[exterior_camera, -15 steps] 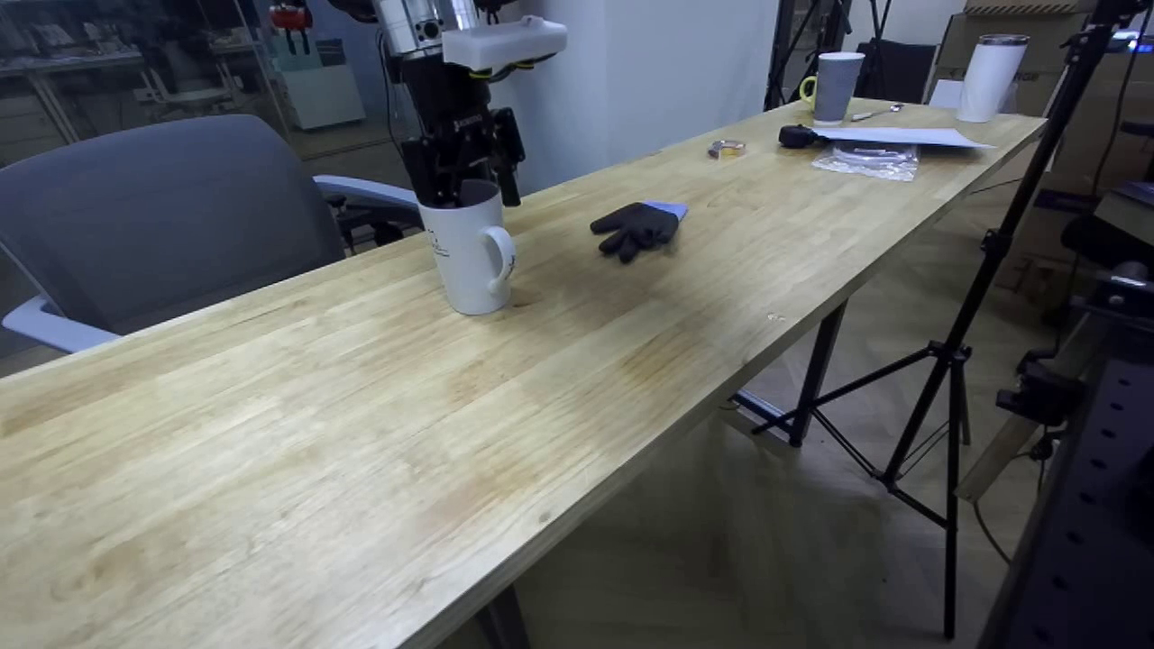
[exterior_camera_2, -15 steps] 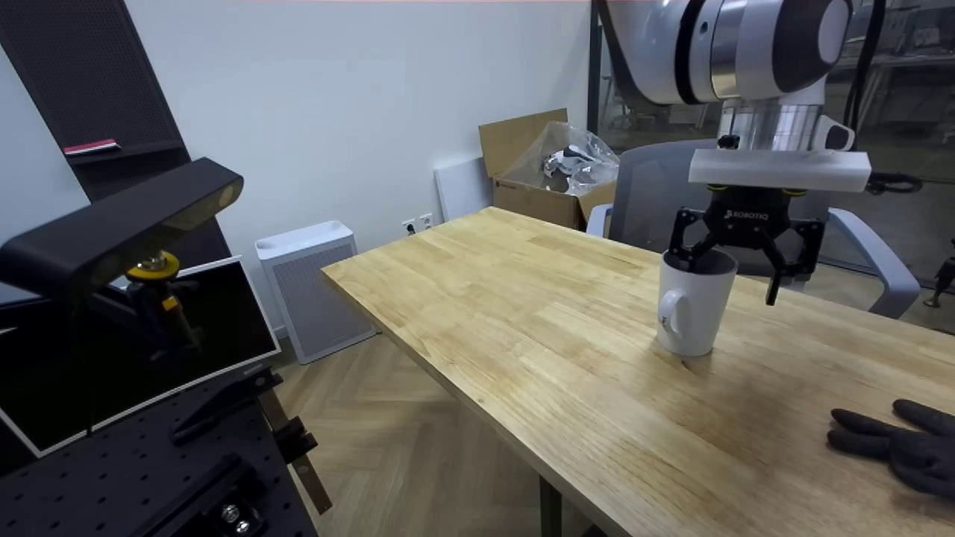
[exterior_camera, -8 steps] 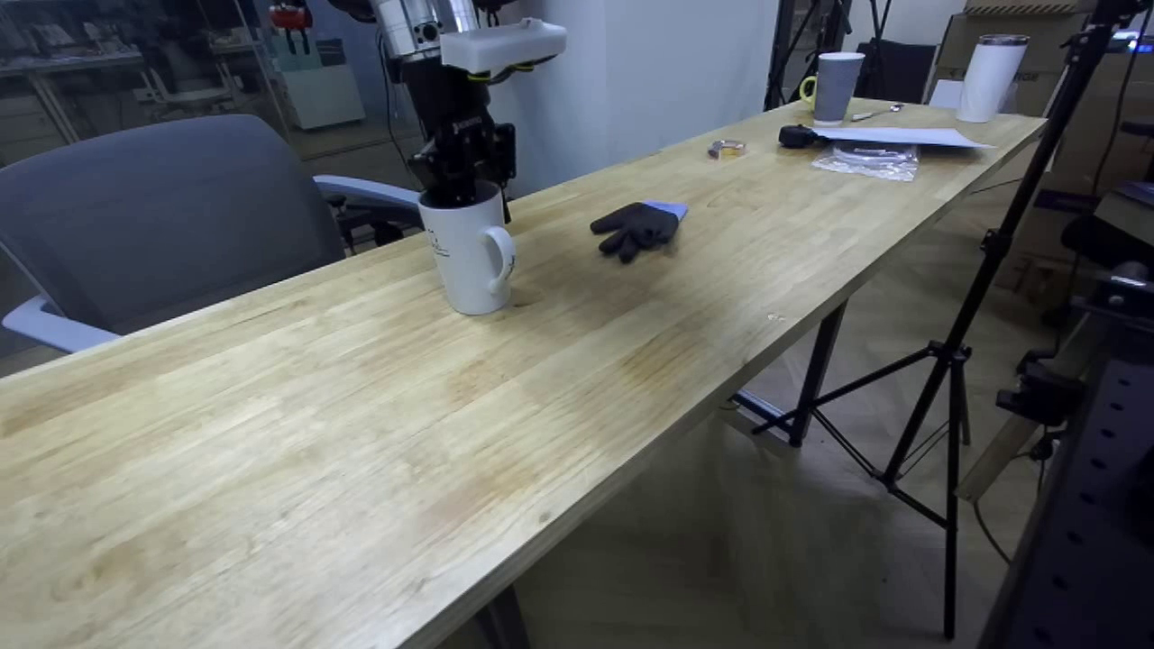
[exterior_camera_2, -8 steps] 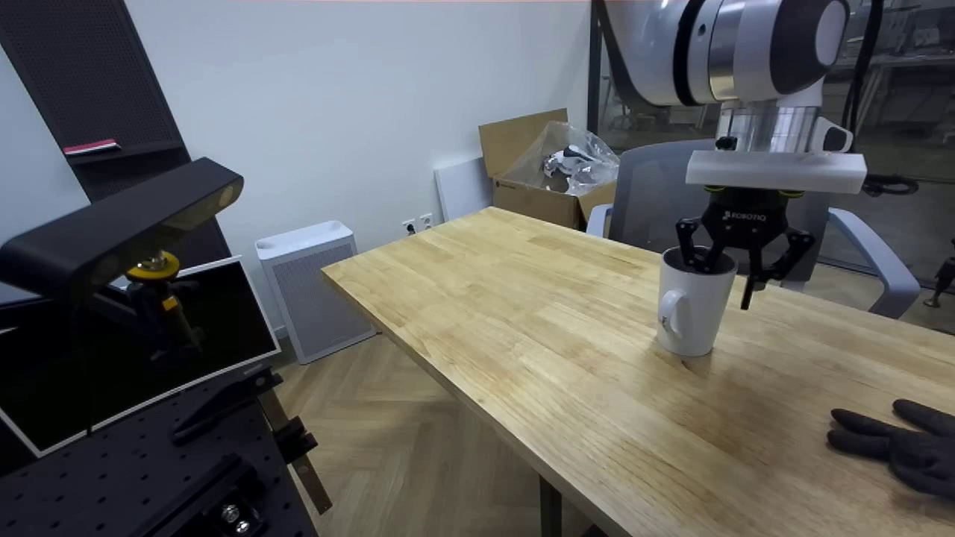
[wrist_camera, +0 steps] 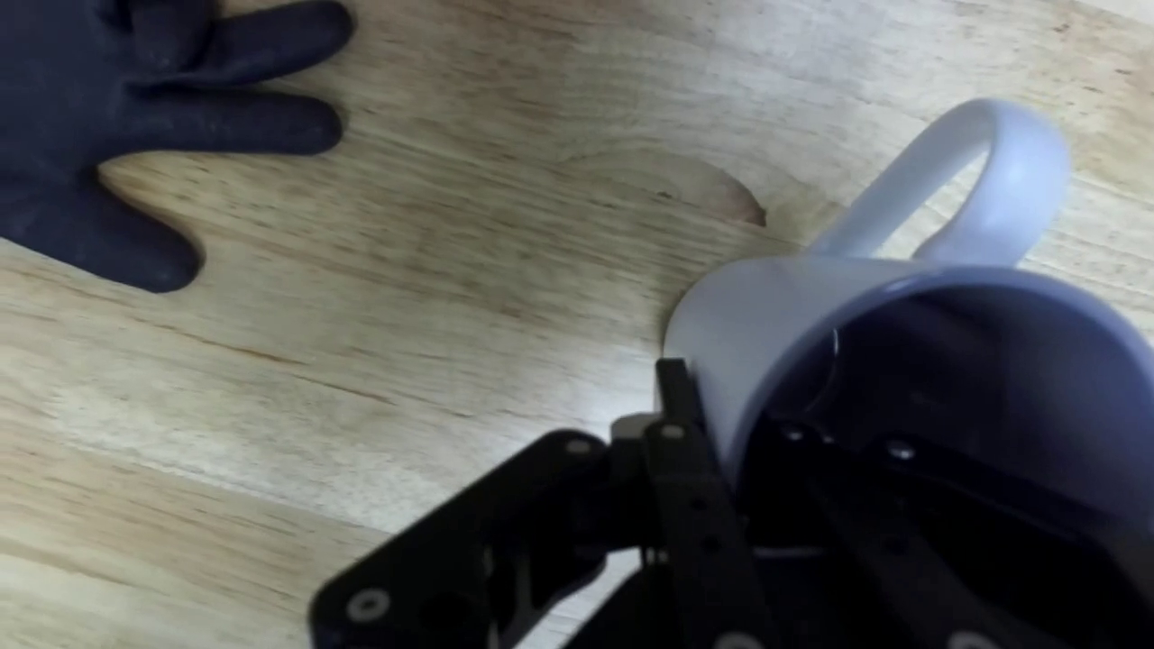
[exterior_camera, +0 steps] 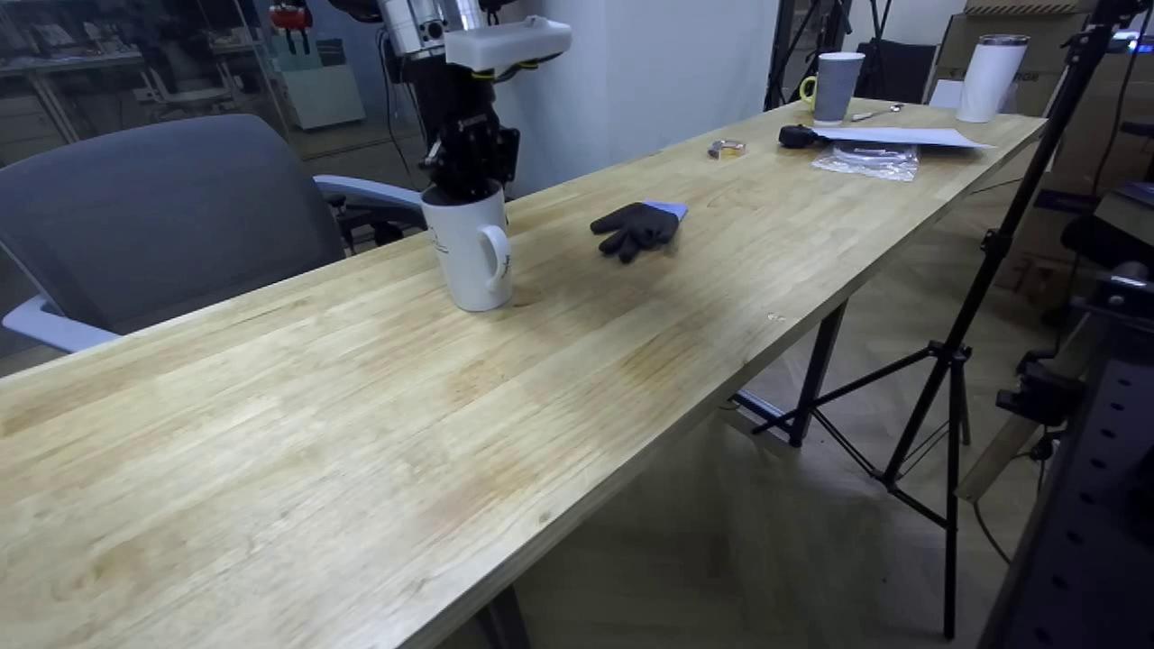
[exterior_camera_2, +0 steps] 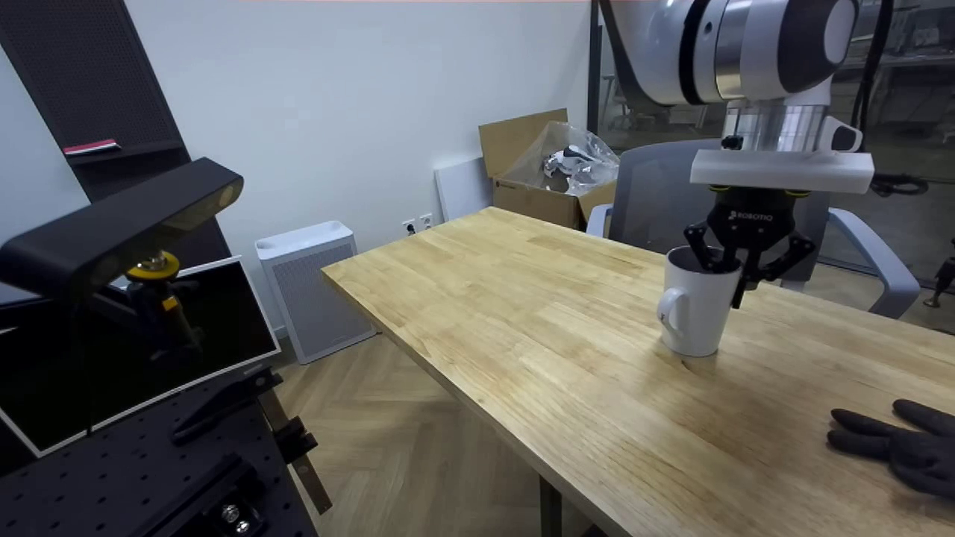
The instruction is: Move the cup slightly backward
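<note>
One finger [wrist_camera: 692, 478] outside, one inside, the tool [wrist_camera: 732, 424] pinches the mug [exterior_camera_2: 701, 315] by its wall.

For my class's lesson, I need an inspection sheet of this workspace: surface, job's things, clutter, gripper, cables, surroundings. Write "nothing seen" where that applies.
Surface: wooden table, pale grain.
Job's things: white mug with looped handle, opening facing up.
Clutter: dark glove near the mug; gray cup, white tumbler, paper and plastic bag farther along.
Gripper: jaws closed on the mug's wall, one inside, one outside.
Cables: black cable hanging beside the robot arm.
Surroundings: office chair, tripod, cardboard box.
</note>
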